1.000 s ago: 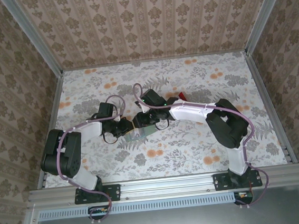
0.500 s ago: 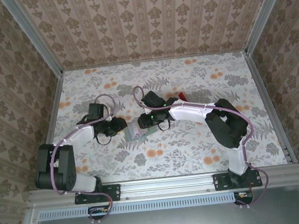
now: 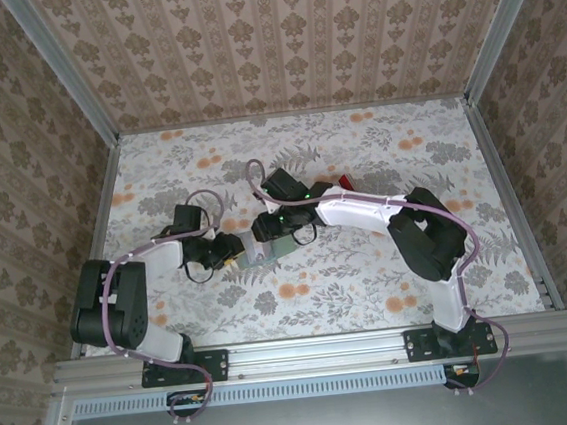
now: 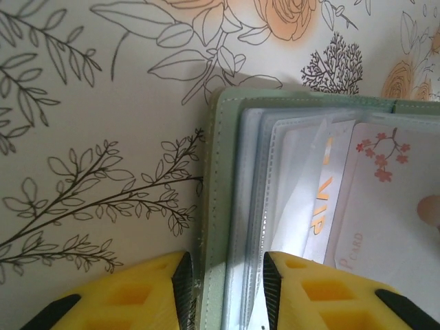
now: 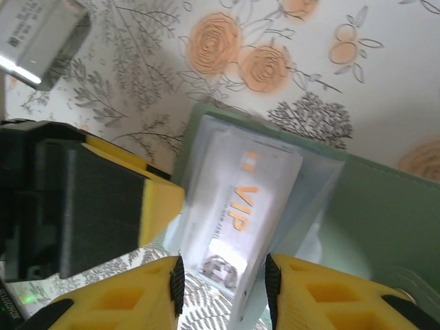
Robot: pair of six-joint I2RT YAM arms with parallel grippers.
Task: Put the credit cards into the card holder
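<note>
the card holder (image 4: 218,172) lies open on the floral bench (image 3: 372,294), near its middle, clear sleeves showing. the left end effector (image 4: 225,292) is open, its yellow fingers standing either side of the holder's left cover edge. the right end effector (image 5: 223,292) straddles the near end of a white vip card (image 5: 237,206) that sits tilted in a sleeve; i cannot tell whether it presses on it. a red card (image 3: 346,180) lies apart, beyond the right arm.

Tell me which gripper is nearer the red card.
Right. The right gripper is left of the red card, at the card holder; the left gripper is farther left.
</note>
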